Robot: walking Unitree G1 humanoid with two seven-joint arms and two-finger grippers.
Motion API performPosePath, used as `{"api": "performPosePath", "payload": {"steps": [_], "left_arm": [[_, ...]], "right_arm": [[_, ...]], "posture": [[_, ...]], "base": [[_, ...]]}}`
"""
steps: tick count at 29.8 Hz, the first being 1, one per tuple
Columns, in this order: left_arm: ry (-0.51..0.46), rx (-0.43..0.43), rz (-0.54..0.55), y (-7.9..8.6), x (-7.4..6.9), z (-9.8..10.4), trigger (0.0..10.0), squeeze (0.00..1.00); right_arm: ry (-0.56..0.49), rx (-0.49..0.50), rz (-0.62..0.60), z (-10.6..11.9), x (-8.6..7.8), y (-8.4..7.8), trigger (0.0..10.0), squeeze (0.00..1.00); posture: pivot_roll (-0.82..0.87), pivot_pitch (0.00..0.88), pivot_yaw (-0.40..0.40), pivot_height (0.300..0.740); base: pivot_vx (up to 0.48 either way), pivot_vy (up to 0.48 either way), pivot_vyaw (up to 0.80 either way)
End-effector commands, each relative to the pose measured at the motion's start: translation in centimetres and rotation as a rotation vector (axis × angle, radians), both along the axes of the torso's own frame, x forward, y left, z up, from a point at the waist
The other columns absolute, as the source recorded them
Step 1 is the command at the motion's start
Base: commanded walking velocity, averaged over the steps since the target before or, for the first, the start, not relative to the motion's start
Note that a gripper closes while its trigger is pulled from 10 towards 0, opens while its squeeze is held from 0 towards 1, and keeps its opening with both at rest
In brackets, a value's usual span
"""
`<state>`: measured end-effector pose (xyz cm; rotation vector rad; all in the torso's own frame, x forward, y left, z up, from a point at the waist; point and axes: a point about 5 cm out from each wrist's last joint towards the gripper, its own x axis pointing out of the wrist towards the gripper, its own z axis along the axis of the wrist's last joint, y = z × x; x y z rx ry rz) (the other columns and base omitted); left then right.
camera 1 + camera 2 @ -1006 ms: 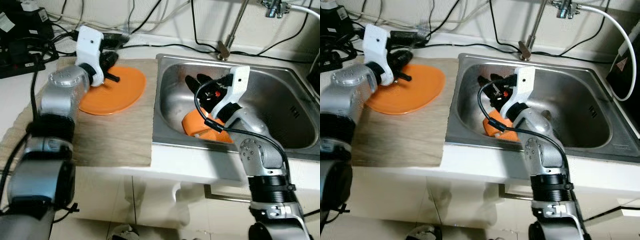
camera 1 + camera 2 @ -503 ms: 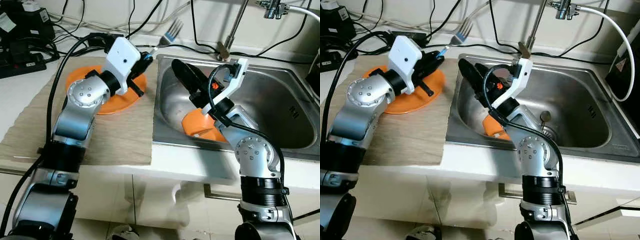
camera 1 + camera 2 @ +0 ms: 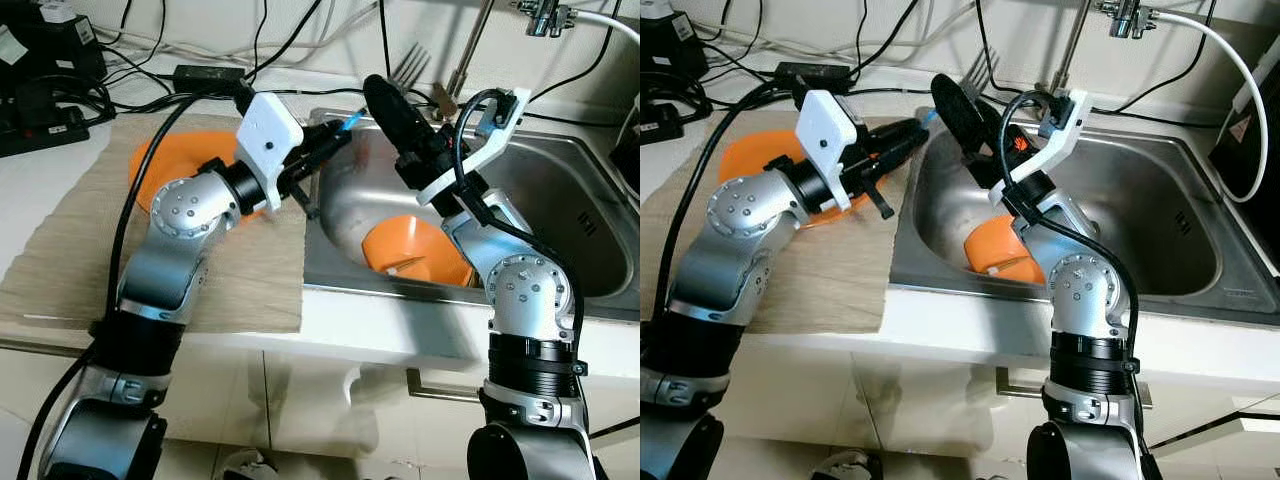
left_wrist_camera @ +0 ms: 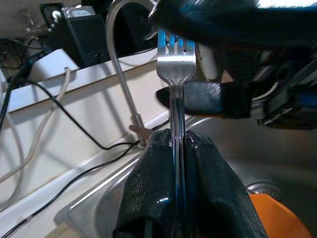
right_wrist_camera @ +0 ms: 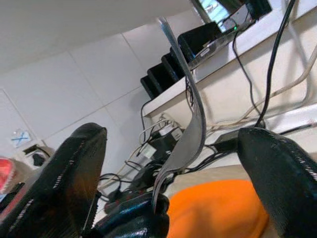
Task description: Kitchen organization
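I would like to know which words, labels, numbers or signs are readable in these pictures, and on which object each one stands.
No word or number can be read.
Black box right of the sink: red triangle sign, its print too small.
Black device at far left: white label, blurred.
Wall tile: blue mark, no letters.

Even, bright indoor light fills both head views, with soft shadows and mild glare on the steel sink [image 3: 560, 190]. The wrist views are dimmer: the left gripper's fingers [image 4: 208, 198] look glossy and close, and the background beyond them is soft.
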<state>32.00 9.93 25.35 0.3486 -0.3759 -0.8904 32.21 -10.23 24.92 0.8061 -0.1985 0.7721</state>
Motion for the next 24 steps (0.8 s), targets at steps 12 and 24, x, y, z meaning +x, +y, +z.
{"api": "performPosePath", "payload": {"steps": [12,24], "left_arm": [[-0.033,0.038,-0.059,-0.71,-0.87,0.18,0.0,0.0],[-0.049,0.046,-0.043,-0.59,-0.67,0.17,0.0,0.0]], "right_arm": [[0.03,0.054,0.012,0.22,0.26,-0.4,0.0,0.0],[0.027,0.054,0.005,0.44,0.38,-0.59,0.0,0.0]], "posture": [[0.06,0.0,-0.08,0.74],[0.06,0.0,-0.082,0.74]], "base": [[0.0,0.0,0.0],[0.0,0.0,0.0]]}}
